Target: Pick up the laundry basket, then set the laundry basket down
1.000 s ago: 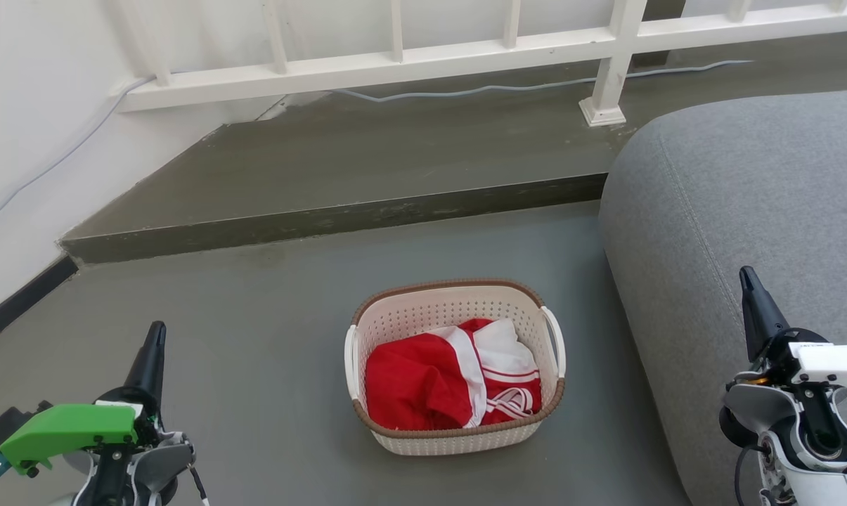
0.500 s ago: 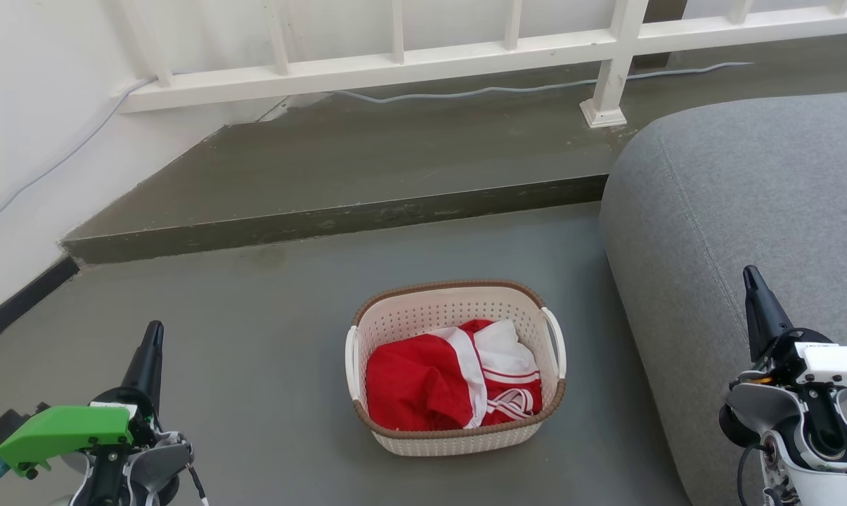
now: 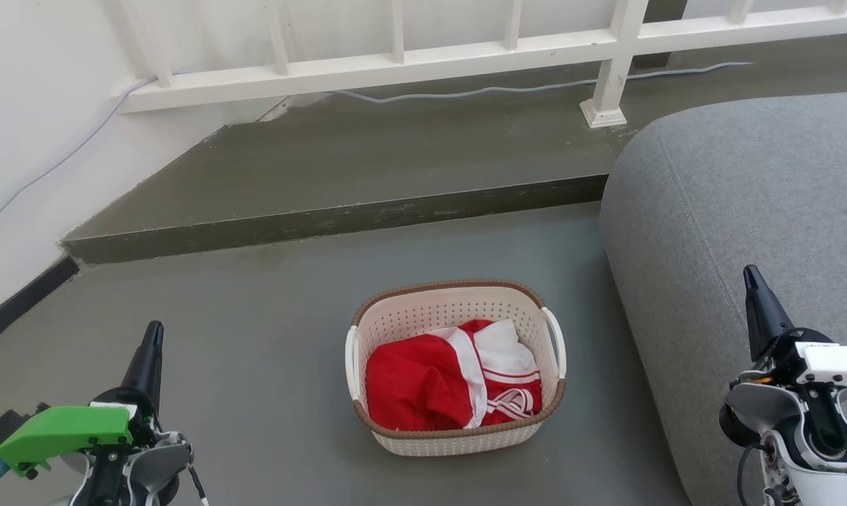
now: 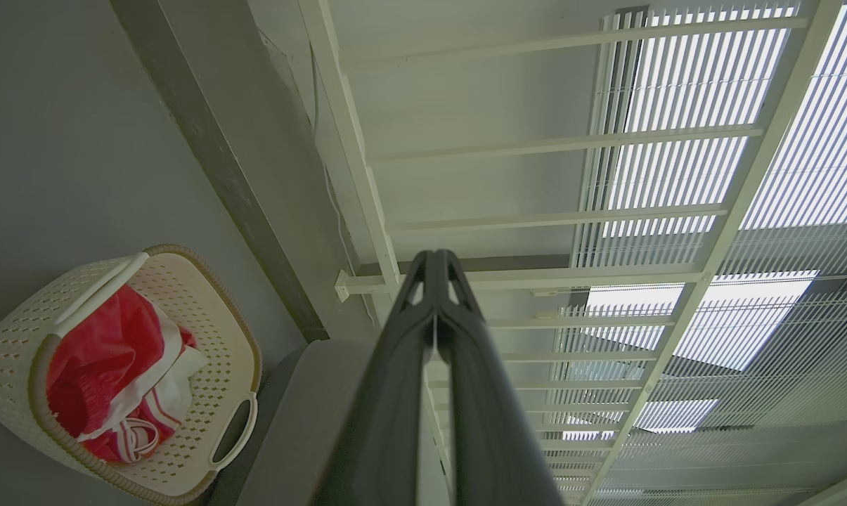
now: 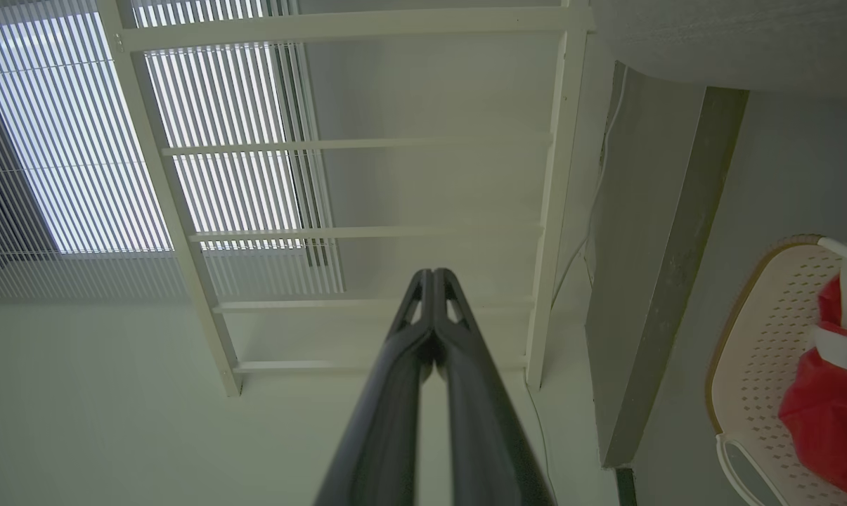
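The cream-white perforated plastic laundry basket (image 3: 458,309) with a brown rim sits on the grey floor (image 3: 275,351) beside the grey sofa (image 3: 746,176); the left gripper (image 3: 154,332) and right gripper (image 3: 749,275), fingers pressed together, hold nothing

The left pincer (image 3: 154,336) is long, dark and tapering, set on a bright green housing (image 3: 65,430) above a grey wrist (image 3: 157,465) with a thin black cable (image 3: 199,486). The right pincer (image 3: 752,282) is equally dark and pointed, on a white housing (image 3: 834,360).
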You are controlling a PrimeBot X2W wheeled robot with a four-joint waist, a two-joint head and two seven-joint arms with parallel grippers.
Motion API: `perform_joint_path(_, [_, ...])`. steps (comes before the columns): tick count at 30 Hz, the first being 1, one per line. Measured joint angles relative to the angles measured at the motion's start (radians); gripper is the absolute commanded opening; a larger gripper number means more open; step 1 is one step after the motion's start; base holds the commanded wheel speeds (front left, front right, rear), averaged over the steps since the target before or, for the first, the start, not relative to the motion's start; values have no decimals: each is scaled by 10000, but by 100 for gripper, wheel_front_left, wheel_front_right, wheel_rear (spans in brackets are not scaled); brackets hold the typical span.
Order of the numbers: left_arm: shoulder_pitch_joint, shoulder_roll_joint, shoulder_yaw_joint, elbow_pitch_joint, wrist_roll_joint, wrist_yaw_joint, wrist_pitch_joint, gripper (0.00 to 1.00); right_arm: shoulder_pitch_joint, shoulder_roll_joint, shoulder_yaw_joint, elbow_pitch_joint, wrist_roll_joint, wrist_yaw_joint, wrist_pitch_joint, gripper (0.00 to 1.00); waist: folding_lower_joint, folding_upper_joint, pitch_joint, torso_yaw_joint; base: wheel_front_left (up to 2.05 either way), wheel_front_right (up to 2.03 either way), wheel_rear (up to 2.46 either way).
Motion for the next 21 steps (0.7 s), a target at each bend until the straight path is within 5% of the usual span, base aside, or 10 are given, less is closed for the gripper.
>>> perform_joint_path(21, [1, 0, 4, -4, 0, 0, 0, 0, 1, 2, -19, -12, 0, 10, 2, 0, 0, 0, 1, 0, 0, 0, 0])
